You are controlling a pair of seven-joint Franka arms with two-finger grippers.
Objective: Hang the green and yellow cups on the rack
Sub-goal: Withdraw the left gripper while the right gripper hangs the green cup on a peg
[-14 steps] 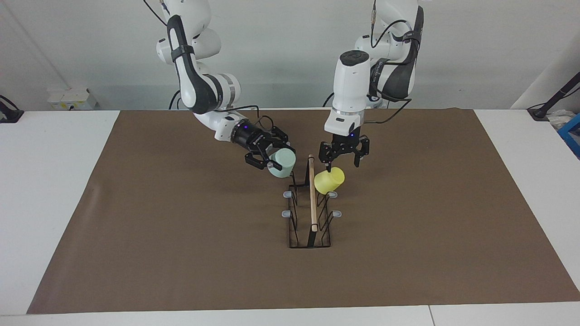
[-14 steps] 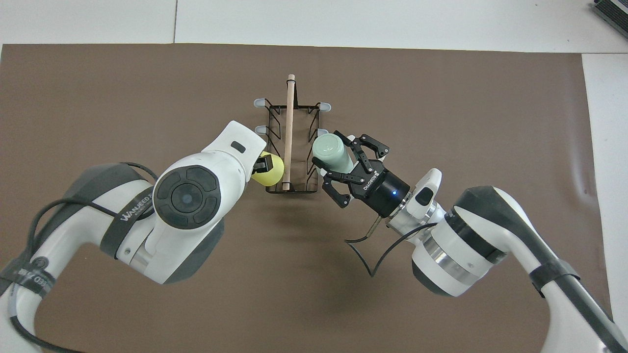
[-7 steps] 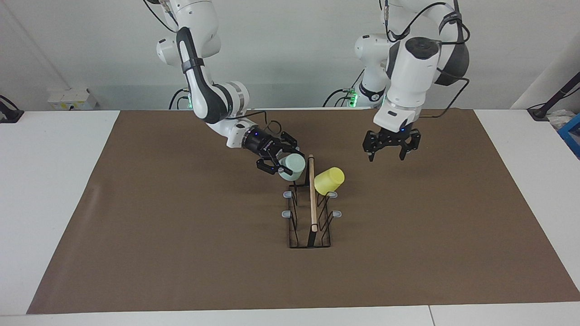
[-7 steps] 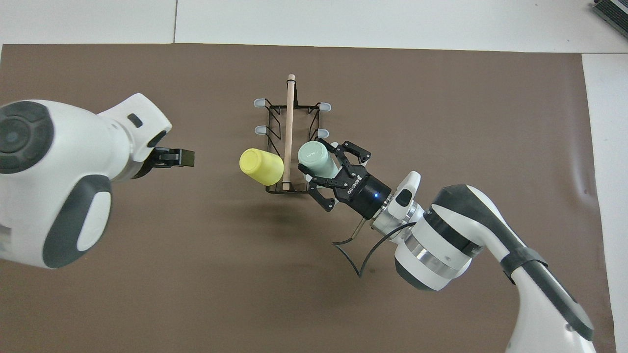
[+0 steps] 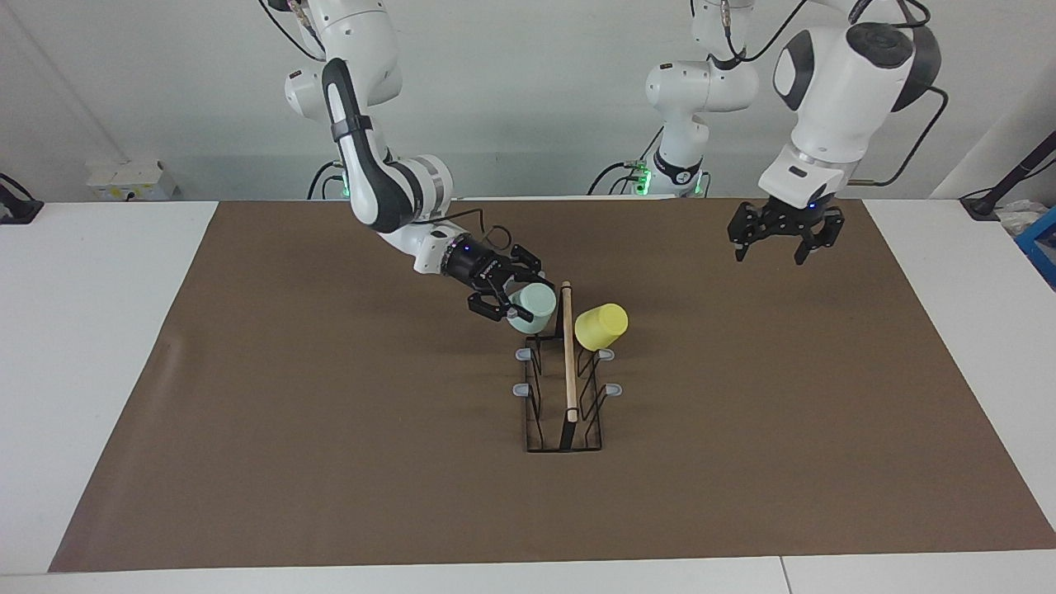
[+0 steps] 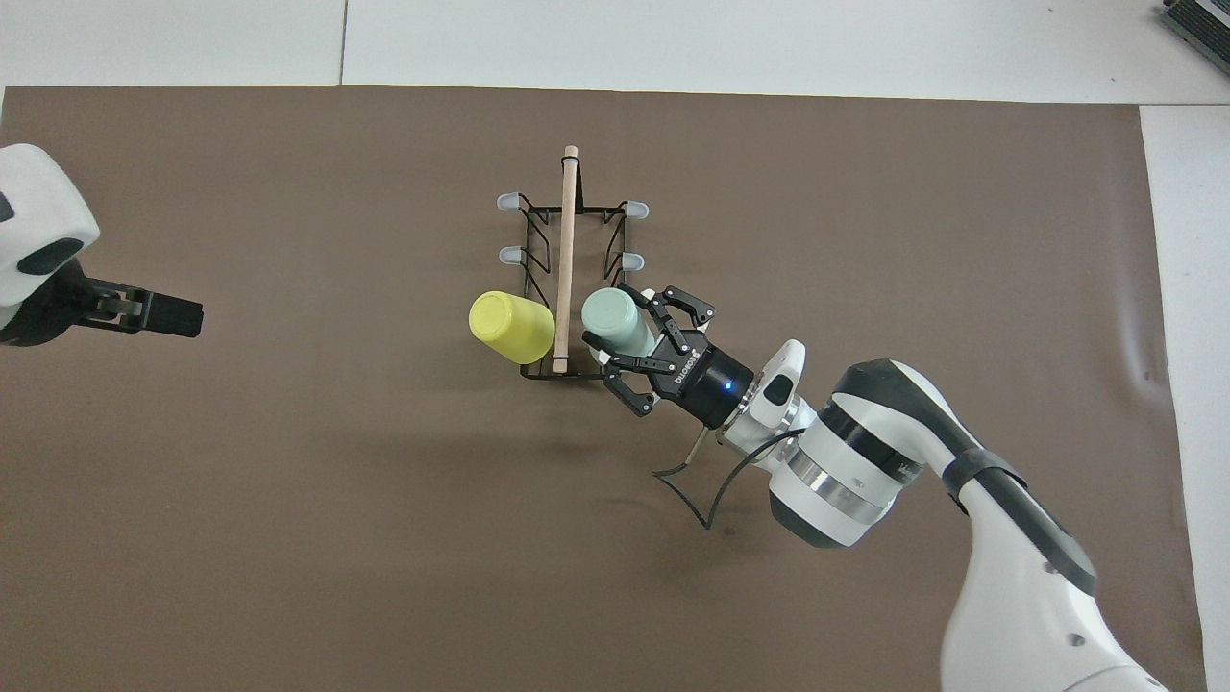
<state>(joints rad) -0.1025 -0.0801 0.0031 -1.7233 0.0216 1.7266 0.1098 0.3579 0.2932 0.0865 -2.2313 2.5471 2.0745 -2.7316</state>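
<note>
The rack [image 5: 568, 388] [image 6: 567, 240] stands mid-table, its wooden dowel pointing away from the robots. The yellow cup [image 5: 601, 326] [image 6: 509, 325] hangs tilted on the prong nearest the robots, on the side toward the left arm's end. My right gripper [image 5: 516, 299] [image 6: 627, 333] is shut on the green cup [image 5: 534, 305] [image 6: 608, 319] and holds it against the rack's matching prong on the side toward the right arm's end. I cannot tell whether the cup rests on the prong. My left gripper [image 5: 784, 243] [image 6: 154, 314] is open and empty, raised over the mat toward the left arm's end.
A brown mat [image 5: 330, 429] covers the table. Four grey-tipped prongs [image 5: 521, 355] farther from the robots are bare. White table [image 5: 99, 330] surrounds the mat.
My left gripper has let go of the yellow cup and pulled up and away toward its end of the table. My right gripper has brought the green cup in against the rack.
</note>
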